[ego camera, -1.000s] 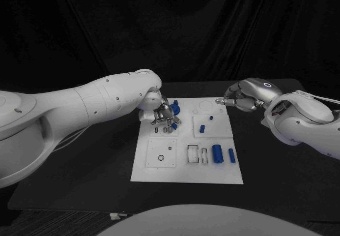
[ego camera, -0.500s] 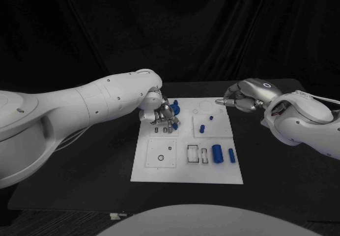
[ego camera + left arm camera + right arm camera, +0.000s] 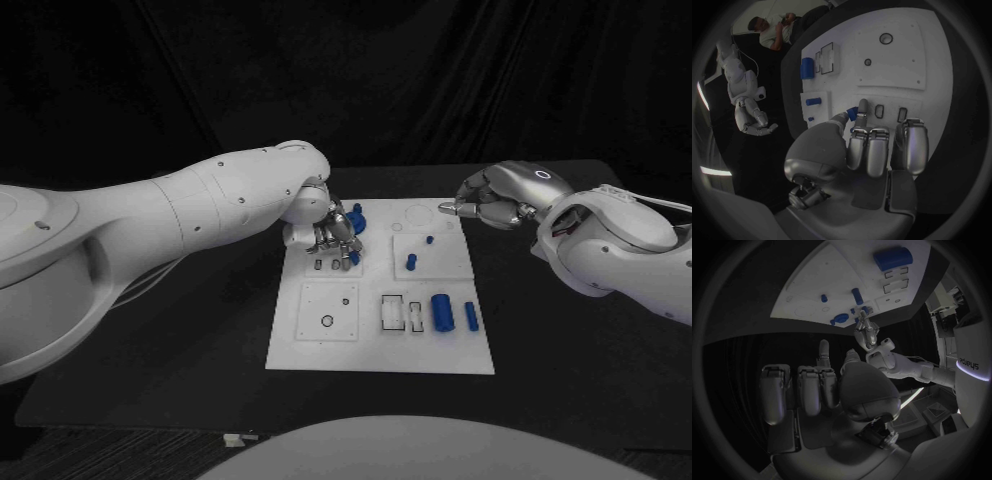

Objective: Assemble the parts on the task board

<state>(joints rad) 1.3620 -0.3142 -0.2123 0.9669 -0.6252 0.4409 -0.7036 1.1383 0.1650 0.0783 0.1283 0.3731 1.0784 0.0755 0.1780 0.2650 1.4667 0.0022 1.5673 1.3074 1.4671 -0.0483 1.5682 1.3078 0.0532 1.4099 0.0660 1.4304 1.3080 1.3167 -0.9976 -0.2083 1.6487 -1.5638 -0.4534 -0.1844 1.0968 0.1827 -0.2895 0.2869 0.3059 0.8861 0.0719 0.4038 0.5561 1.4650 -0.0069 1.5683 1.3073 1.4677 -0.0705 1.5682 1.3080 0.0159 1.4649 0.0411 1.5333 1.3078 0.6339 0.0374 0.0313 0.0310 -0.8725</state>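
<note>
Left hand (image 3: 335, 238) at same height, blue part (image 3: 852, 114) half-hidden

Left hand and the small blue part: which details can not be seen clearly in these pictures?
- Head view: the left hand covers most of the small blue part, so its shape and its slot are hidden.
- Left wrist view: the fingers hide the part's lower end; whether it is seated in the task board cannot be told.
- Right wrist view: the right hand leaves the board in view; the board's slots are too small to read.
</note>
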